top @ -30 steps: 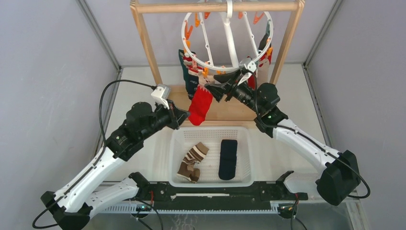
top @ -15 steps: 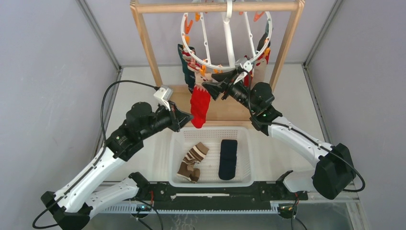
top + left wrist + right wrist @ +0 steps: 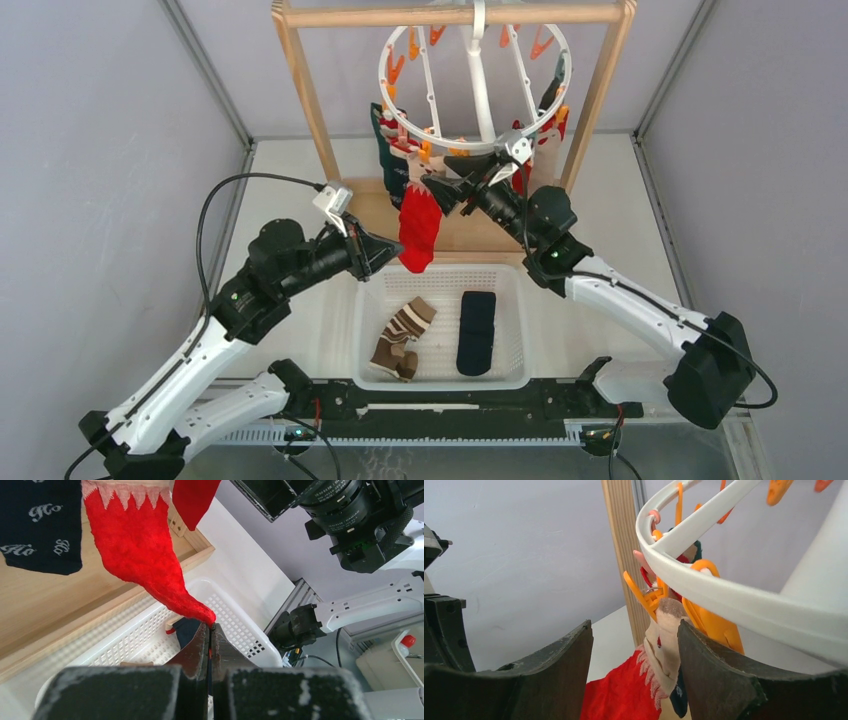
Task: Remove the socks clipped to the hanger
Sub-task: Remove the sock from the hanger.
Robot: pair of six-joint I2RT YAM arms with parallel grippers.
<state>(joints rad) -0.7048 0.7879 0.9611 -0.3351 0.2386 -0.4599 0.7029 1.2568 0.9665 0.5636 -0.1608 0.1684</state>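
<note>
Two socks [image 3: 476, 332] lie in the basket [image 3: 362, 330]; one red sock [image 3: 418, 225] hangs clipped.

Navy sock [image 3: 40, 525] — cut off (left edge).

A red sock [image 3: 145, 560] trimmed in cream zigzag; navy sock [image 3: 40, 525], white lettering; white hanger [image 3: 724, 595], orange clips [image 3: 711, 622].

You have the round white hanger [image 3: 481, 90] hanging tilted from the wooden bar [image 3: 350, 15], with a red sock [image 3: 418, 225] with a cream zigzag cuff clipped at its near rim beside dark green and navy socks [image 3: 388, 160], while a striped sock [image 3: 403, 335] and a dark sock [image 3: 476, 332] lie flat in the basket [image 3: 365, 320].
</note>
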